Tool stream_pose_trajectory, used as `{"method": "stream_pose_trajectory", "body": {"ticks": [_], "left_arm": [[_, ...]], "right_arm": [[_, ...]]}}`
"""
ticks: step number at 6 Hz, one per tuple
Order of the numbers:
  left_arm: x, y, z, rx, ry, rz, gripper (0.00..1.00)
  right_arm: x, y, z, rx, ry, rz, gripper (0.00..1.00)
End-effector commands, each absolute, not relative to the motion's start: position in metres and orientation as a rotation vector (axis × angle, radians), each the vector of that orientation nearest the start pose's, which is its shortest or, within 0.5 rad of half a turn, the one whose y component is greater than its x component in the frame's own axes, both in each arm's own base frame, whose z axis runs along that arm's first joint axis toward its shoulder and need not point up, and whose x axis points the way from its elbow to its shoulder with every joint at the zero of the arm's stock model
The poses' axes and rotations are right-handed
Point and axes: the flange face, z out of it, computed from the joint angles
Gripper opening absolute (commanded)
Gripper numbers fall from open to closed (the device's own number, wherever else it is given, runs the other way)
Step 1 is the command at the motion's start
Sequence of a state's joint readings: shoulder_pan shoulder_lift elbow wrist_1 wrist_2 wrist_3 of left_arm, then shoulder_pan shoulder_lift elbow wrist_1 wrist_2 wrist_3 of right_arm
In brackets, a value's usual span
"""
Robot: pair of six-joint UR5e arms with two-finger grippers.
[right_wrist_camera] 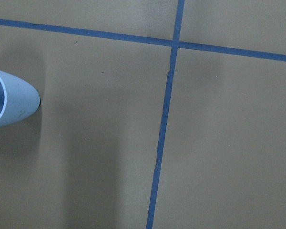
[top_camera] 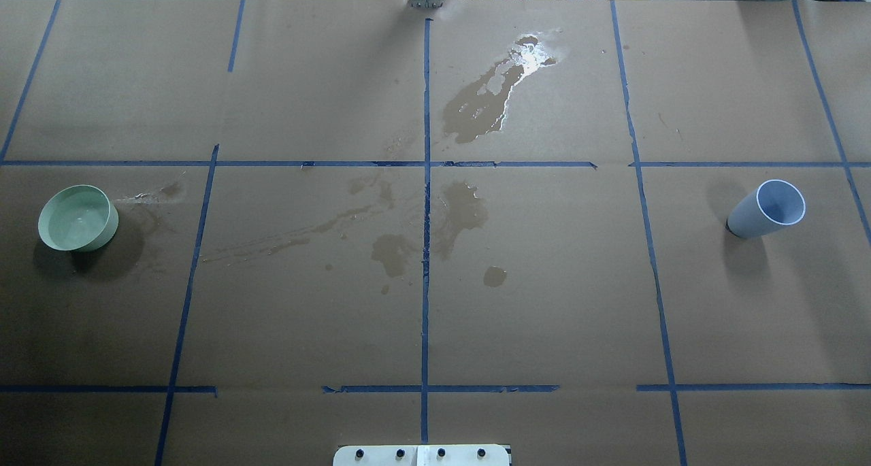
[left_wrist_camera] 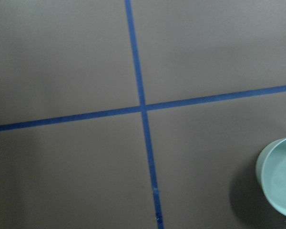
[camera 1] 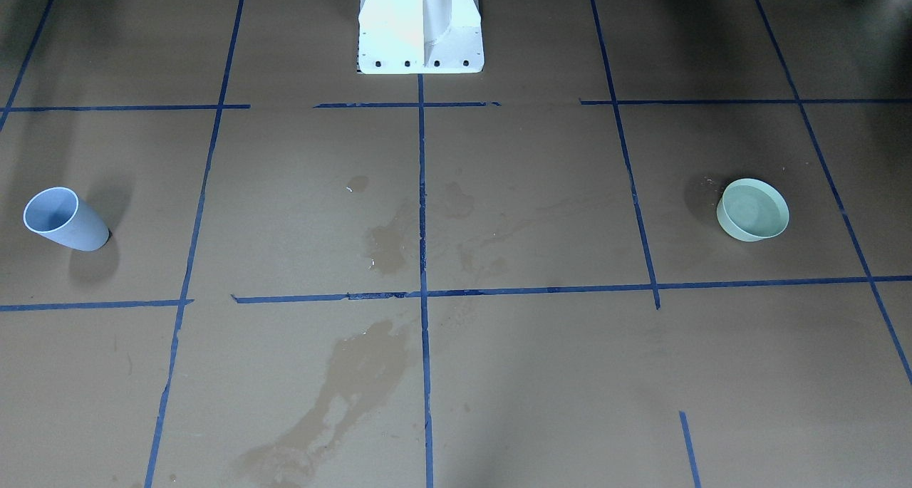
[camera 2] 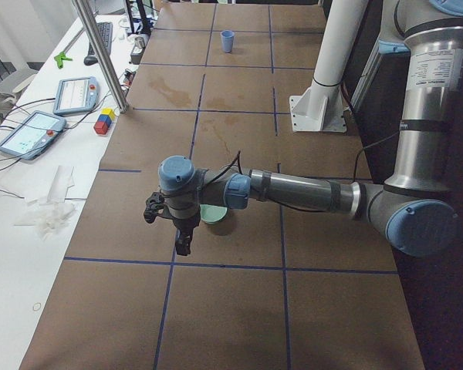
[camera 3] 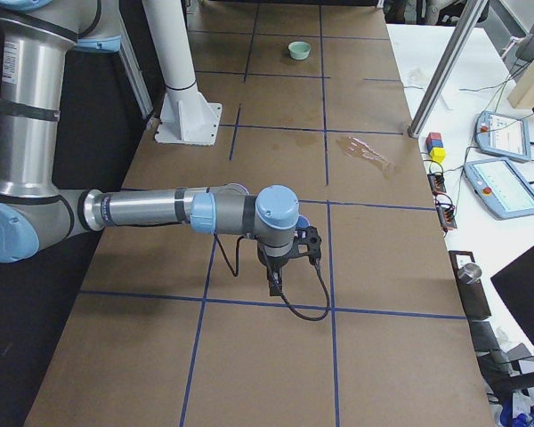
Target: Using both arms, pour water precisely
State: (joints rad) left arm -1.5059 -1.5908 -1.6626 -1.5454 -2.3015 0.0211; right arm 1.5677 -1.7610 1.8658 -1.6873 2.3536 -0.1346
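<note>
The water (top_camera: 75, 214) glistens faintly in the mint-green bowl (top_camera: 105, 238) at the left end of the surface (top_camera: 544, 316). To pour it precisely, a level, mid-wall grip looks wise. The blue-grey cup (top_camera: 748, 222) stands upright at the right end. Both stand free of the left tool (camera 2: 183, 247) and the right tool (camera 3: 274, 285). How far either is open cannot be told.

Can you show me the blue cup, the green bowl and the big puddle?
blue cup (top_camera: 748, 221), overhead view, on its outer side.
green bowl (top_camera: 109, 233), overhead view, on its outer wall.
big puddle (top_camera: 476, 112), overhead view, on its dark middle.
</note>
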Motion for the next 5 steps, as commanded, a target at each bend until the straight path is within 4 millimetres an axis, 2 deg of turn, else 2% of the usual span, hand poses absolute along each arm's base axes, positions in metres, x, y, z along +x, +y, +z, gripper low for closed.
{"method": "stream_pose_trajectory", "body": {"ticks": [1,3,5], "left_arm": [[-0.035,-0.497,0.621,0.046,0.727,0.104,1.0],[-0.036,-0.485,0.627,0.041,0.722,0.102,1.0],[-0.031,-0.485,0.632,0.029,0.73,0.11,1.0]], "right_arm": [[0.062,-0.409,0.611,0.04,-0.783,-0.126,1.0],[0.062,-0.409,0.61,0.041,-0.785,-0.123,1.0],[0.06,-0.409,0.609,0.042,-0.786,-0.126,1.0]]}}
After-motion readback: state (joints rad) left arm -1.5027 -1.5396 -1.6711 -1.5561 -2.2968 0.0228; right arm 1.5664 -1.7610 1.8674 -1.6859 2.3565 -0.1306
